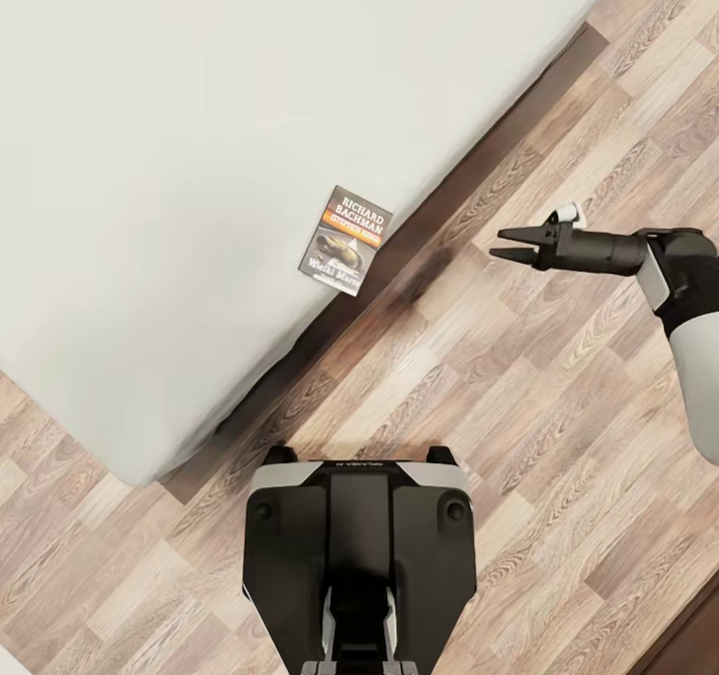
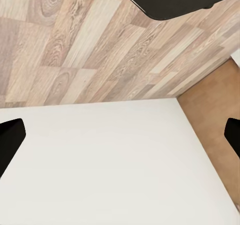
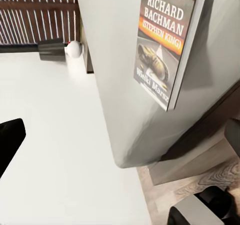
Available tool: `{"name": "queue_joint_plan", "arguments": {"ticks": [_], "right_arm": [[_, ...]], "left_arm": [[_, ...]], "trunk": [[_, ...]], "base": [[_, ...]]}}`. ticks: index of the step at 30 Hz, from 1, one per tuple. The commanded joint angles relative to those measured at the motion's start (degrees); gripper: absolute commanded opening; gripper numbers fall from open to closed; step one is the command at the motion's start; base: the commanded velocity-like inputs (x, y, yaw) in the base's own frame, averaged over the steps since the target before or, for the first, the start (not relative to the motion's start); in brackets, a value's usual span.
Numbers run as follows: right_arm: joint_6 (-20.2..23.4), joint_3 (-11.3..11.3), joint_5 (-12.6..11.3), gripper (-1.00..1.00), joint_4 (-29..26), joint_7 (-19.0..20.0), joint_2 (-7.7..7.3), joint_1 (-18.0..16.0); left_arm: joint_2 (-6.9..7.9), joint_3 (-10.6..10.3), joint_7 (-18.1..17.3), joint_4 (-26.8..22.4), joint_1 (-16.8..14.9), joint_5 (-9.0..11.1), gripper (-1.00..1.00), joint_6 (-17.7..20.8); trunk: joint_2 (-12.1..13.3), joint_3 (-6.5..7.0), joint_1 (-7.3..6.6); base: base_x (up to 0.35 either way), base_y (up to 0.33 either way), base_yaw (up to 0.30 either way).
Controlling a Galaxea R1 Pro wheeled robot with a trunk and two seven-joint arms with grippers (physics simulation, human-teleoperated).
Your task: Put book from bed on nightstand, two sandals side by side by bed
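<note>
Paperback book (image 1: 346, 242): lies flat near the edge of the bed (image 1: 180, 156), cover up. Judged light, thin, slightly flexible; best pinched across the edge nearest the mattress side. Right gripper (image 1: 509, 244): unladen, jaws wide open, over the floor (image 1: 519, 395), apart from the book.

Book (image 1: 346, 242) at bed (image 1: 180, 186) edge; right jaws (image 1: 502, 245) nearby, apart
</note>
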Motion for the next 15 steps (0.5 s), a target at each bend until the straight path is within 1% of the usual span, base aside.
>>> {"name": "queue_joint_plan", "arguments": {"ticks": [1,7,9,11,13,15], "right_arm": [[0.5,0.3,-0.1,1.0,0.0,0.2,-0.02,0.0],[0.3,1.5,-0.2,1.0,0.2,0.4,0.26,0.1],[0.1,1.7,-0.2,1.0,0.8,0.4,0.81,0.1],[-0.7,1.8,-0.1,1.0,2.1,0.3,1.7,0.1],[-2.0,1.9,0.0,1.0,3.8,0.1,2.5,0.1],[-3.6,2.0,0.0,1.0,5.4,0.0,2.99,0.1]], "left_arm": [[0.01,-0.4,-0.1,0.0,0.0,-0.1,1.0,-0.1],[-0.02,-0.4,-0.2,0.0,0.0,-0.1,1.0,-0.2],[-0.03,-0.4,-0.2,0.0,0.1,0.0,1.0,-0.3],[-0.09,-0.4,-0.1,0.0,0.1,0.0,1.0,-0.4],[-0.21,-0.4,-0.1,0.0,0.1,-0.1,1.0,-0.4],[-0.28,-0.4,-0.1,0.0,0.1,-0.1,1.0,-0.4]], "trunk": [[-0.1,-0.05,0.03],[-0.1,-0.05,0.03],[-0.1,-0.05,0.03],[-0.1,-0.05,0.03],[-0.1,-0.05,0.03],[-0.1,-0.05,0.03]], "base": [[0.0,0.0,0.0],[0.0,0.0,0.0],[0.0,0.0,0.0],[0.0,0.0,0.0],[0.0,0.0,0.0],[0.0,0.0,0.0]]}}
